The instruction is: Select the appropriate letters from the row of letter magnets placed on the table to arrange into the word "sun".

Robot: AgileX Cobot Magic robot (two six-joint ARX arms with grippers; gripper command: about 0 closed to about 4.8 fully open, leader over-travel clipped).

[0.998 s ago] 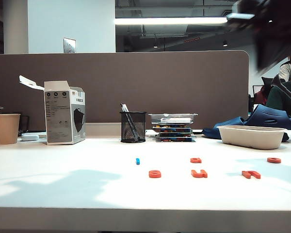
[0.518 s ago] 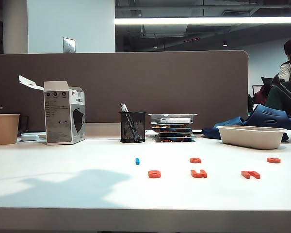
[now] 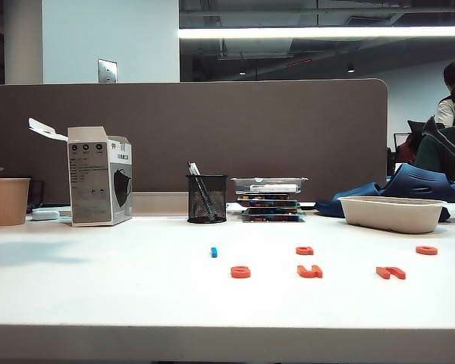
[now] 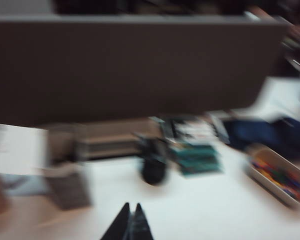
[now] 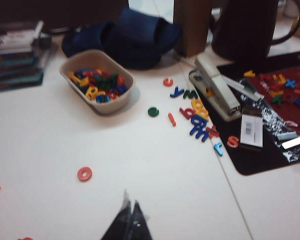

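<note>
Both grippers are pressed together and empty: the left gripper (image 4: pixel 131 222) hangs over the table (image 3: pixel 98 288) facing the pen cup (image 4: pixel 153 167), the right gripper (image 5: pixel 129 220) short of a round red letter (image 5: pixel 84 173). The letters (image 3: pixel 309 271) lie untouched ahead. Such thin, flat pieces could skid from a closing pinch, or a look-alike could be taken, misspelling "sun".

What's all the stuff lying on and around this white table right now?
Letter magnets: five orange-red, one blue, in a loose row mid-table.
Pen cup: one, black mesh, at the back.
Paper cup: one, tan, far left.
Carton: one, white-grey, flap open, left.
Tray: one, beige, right; holds mixed-colour letters.
Stapler: one, grey, beyond the tray.
Table: one, white.
Left tool: black, shut, above the table.
Right tool: black, shut, above the table.
</note>
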